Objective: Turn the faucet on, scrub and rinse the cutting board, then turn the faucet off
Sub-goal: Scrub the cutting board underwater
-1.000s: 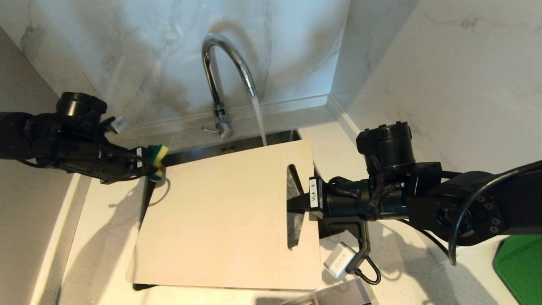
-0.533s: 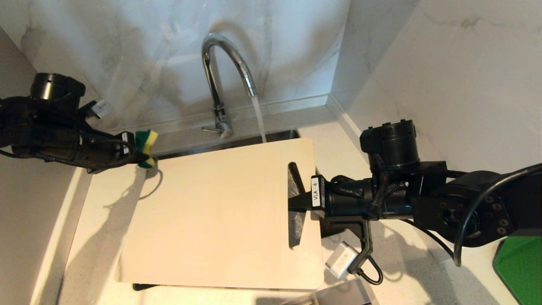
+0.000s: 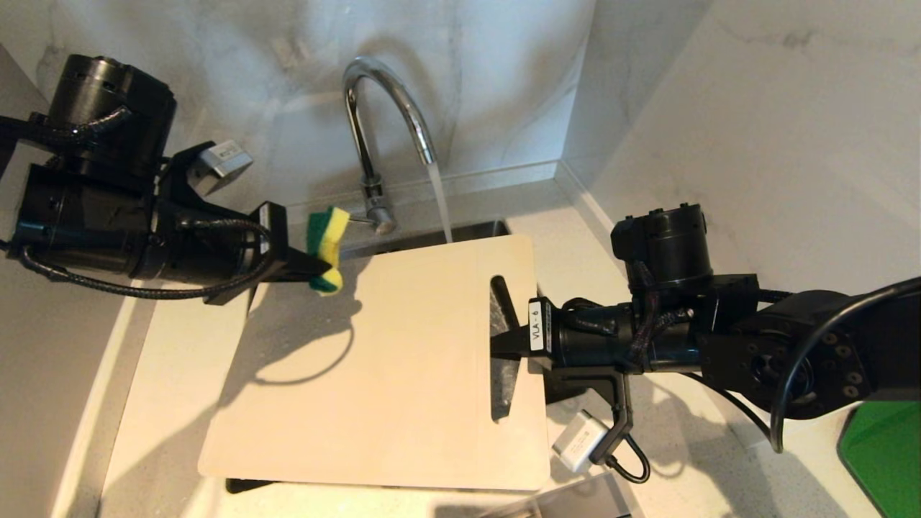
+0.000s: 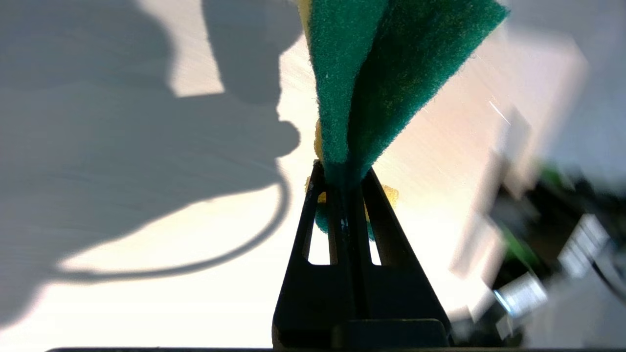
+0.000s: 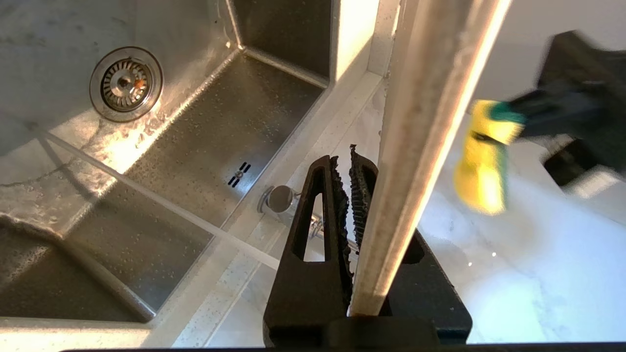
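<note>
Two grippers are engaged. The right gripper point(image 3: 496, 344) clamps the cutting board point(image 3: 381, 360) at its slotted end, holding it over the sink point(image 5: 205, 146) with its far edge short of the stream from the faucet point(image 3: 381, 137). The left gripper point(image 3: 316, 267) pinches a sponge point(image 3: 327, 244) above the board's far left corner, apparently clear of the surface. Judged step: scrubbing. The next move calls for lowering the sponge into contact and stroking across the face.

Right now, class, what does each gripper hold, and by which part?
Left gripper: sponge, pinched at one end. Right gripper: cutting board, clamped at its handle-slot end.
</note>
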Controlling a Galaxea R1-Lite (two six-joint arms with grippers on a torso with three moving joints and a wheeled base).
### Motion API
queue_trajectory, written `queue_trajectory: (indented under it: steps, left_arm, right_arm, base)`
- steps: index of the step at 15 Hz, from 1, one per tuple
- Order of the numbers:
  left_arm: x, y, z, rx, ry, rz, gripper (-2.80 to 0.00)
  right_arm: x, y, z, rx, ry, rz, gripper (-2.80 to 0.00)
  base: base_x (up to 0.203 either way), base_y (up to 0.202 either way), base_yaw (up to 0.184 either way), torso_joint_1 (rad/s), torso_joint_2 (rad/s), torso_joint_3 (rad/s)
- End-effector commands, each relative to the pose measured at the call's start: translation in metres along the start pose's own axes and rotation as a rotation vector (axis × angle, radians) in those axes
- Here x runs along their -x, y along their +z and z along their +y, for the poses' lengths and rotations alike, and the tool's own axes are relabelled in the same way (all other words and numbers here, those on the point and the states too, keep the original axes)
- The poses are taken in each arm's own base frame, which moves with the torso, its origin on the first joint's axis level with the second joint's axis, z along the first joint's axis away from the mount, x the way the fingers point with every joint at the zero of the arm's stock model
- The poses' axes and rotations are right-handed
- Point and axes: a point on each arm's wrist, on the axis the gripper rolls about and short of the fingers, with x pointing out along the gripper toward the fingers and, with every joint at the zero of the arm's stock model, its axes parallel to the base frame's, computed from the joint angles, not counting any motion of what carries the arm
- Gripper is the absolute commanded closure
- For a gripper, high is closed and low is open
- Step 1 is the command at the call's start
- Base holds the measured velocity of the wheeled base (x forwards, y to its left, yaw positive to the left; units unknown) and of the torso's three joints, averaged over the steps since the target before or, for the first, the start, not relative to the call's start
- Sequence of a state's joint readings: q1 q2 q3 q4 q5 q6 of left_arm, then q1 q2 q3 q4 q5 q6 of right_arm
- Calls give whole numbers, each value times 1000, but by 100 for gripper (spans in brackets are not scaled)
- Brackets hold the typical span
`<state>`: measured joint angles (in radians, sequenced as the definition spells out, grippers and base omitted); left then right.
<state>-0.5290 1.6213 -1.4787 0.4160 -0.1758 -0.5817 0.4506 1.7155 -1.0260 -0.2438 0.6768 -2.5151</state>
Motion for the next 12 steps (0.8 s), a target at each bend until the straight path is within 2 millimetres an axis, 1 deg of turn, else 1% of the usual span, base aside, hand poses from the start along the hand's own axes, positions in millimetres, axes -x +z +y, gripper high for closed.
queue_trajectory:
  steps: [1, 2, 3, 4, 6, 8, 10, 12]
  left_arm:
    - [-24, -30, -32, -55, -29, 96, 0]
    - [-44, -40, -36, -66, 8, 111, 0]
    - [-58, -47, -40, -78, 24, 87, 0]
    - [-65, -54, -43, -94, 23, 70, 0]
    - [-64, -58, -38, -110, 42, 76, 0]
    - [-61, -59, -23, -118, 110, 69, 0]
    - [-62, -61, 0, -115, 186, 80, 0]
    - [-60, -60, 26, -94, 255, 89, 0]
  right_arm:
    - [-1, -1, 0, 15, -4, -2, 0]
    - [-1, 0, 1, 13, -1, -3, 0]
    - [-3, 0, 3, 9, 1, -7, 0]
    - [-3, 1, 3, 8, 2, -8, 0]
    - [-3, 0, 2, 10, 6, -2, 0]
    - [-2, 0, 2, 13, 7, 1, 0]
    - [-1, -1, 0, 16, 5, 7, 0]
    - [0, -1, -1, 7, 4, 11, 0]
  base:
    - [0, 0, 0, 0, 0, 0]
    - [0, 0, 0, 0, 0, 0]
    - [0, 0, 0, 0, 0, 0]
    - [0, 0, 0, 0, 0, 0]
    - [0, 0, 0, 0, 0, 0]
    - [0, 0, 0, 0, 0, 0]
    - [0, 0, 0, 0, 0, 0]
    - [0, 0, 0, 0, 0, 0]
